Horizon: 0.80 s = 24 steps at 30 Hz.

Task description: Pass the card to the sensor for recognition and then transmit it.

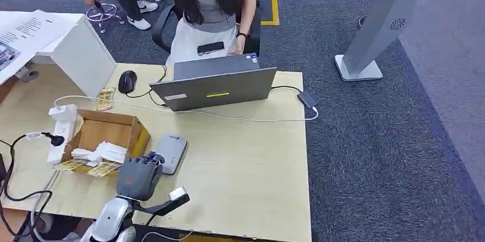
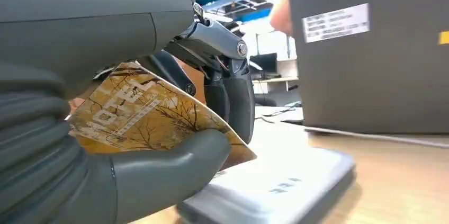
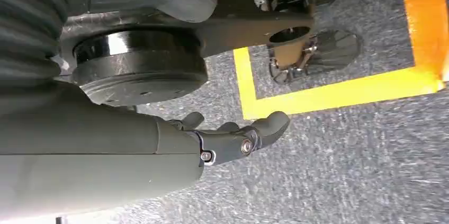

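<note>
An office or lab workspace: a pale wooden desk [image 1: 251,156] stands on grey carpet [image 1: 394,139] marked with yellow floor tape [image 1: 275,7]. A person [image 1: 209,7] sits in an office chair at a grey laptop [image 1: 214,87] with a mouse [image 1: 127,81], cables and papers [image 1: 26,30] nearby.

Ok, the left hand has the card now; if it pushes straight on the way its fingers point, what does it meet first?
Most likely the grey sensor pad: the left hand holds the card with its corner just over the pad's near end. Beyond that stands the laptop. How far above the pad the card sits is unclear.
</note>
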Motion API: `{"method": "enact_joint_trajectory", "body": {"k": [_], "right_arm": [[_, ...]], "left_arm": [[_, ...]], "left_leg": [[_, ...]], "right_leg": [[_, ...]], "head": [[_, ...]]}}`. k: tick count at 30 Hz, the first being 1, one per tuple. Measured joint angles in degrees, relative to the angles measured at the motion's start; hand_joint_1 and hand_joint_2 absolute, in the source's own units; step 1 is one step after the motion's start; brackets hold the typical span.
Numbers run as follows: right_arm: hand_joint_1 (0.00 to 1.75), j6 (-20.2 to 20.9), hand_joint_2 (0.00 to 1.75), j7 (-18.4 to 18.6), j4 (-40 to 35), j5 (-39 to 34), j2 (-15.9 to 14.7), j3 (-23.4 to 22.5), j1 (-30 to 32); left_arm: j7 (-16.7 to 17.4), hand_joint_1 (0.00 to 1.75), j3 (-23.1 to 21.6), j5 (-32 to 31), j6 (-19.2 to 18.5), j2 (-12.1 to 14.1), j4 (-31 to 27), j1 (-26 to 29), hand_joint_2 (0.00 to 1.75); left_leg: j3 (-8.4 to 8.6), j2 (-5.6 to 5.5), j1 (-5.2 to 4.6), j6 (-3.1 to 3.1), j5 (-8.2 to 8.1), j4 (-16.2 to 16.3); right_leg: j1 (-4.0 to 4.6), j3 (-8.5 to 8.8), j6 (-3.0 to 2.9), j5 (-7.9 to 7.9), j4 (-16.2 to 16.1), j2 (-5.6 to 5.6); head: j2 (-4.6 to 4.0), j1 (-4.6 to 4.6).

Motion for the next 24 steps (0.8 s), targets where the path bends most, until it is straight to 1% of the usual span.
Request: {"method": "enact_joint_trajectory", "body": {"k": [2, 11, 24], "right_arm": [[0.00, 0.00, 1.75, -0.04, 0.00, 0.24, 0.00, 0.02, 0.00], [0.00, 0.70, 1.75, 0.07, 0.04, 0.79, 0.00, 0.31, -0.03], [0.00, 0.68, 1.75, 0.04, 0.04, 1.14, 0.00, 0.83, -0.11]], "left_arm": [[0.02, 1.75, 0.00, 0.02, -0.11, -1.05, 0.52, -0.56, 1.75], [0.09, 1.75, 0.35, 0.11, -0.81, -2.80, 1.77, -1.94, 1.75], [-0.02, 1.75, 0.44, 0.13, -1.07, -4.33, 3.01, -3.36, 1.75]], "left_leg": [[0.01, 0.01, 0.00, -0.01, 0.01, 0.00], [0.02, 0.01, 0.00, -0.02, 0.01, 0.01], [0.03, 0.02, 0.00, -0.03, 0.02, 0.01]], "right_leg": [[0.00, 0.00, 0.01, 0.01, 0.00, 0.02], [0.00, -0.02, 0.00, 0.01, 0.00, 0.02], [0.00, -0.02, 0.00, 0.01, 0.01, 0.05]], "head": [[0.00, 0.00], [0.00, 0.00], [0.00, 0.00]]}}
